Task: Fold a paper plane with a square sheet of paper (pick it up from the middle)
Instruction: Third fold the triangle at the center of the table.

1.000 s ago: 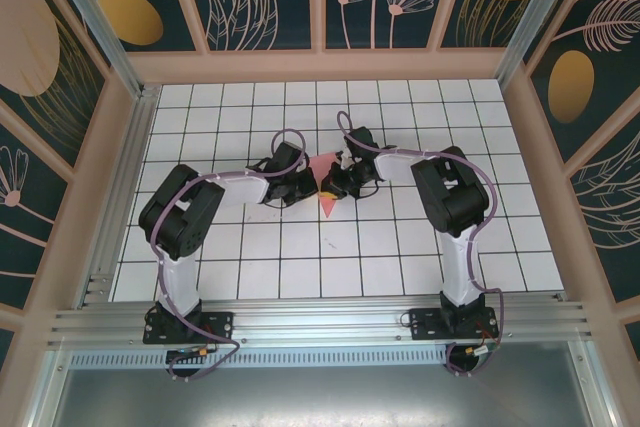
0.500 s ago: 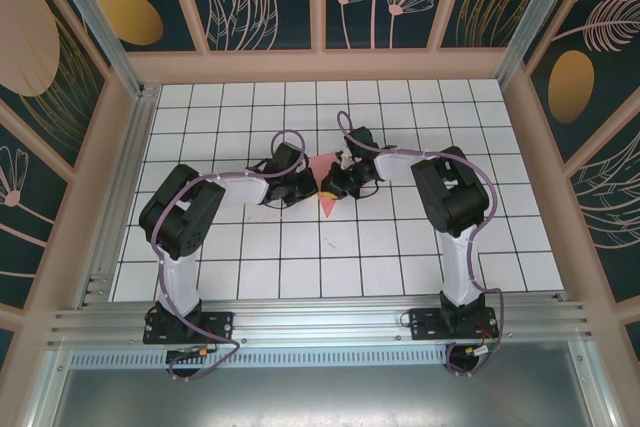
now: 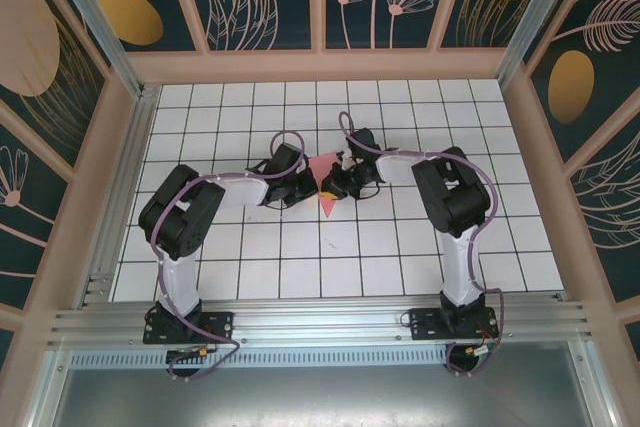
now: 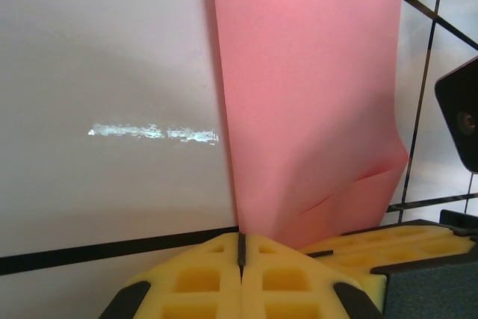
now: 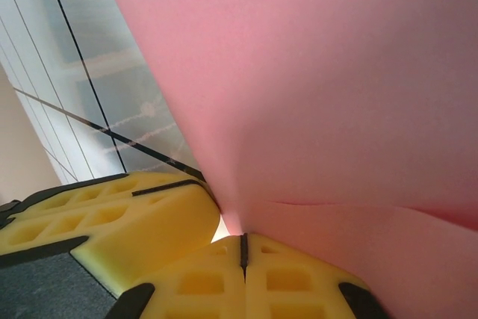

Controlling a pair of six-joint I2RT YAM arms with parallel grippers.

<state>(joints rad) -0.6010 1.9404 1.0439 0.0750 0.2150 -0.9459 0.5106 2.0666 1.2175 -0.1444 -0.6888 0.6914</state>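
Note:
The square sheet of paper point(image 3: 322, 169) is salmon pink and partly folded, with a broad top and a narrow point toward me. It sits mid-table between both grippers. My left gripper point(image 3: 309, 185) is at its left side and my right gripper point(image 3: 336, 184) at its right, fingertips nearly meeting. In the left wrist view the paper point(image 4: 306, 110) runs straight into the seam of my shut left gripper point(image 4: 241, 243), with a crease near the tips. In the right wrist view the paper point(image 5: 336, 95) narrows into the seam of my shut right gripper point(image 5: 243, 243).
The white tiled table point(image 3: 250, 247) is walled by a pink frame point(image 3: 320, 65) at the back and sides. The right gripper's yellow fingers point(image 4: 373, 244) lie close beside my left one. The left gripper's fingers point(image 5: 112, 214) lie close beside my right one.

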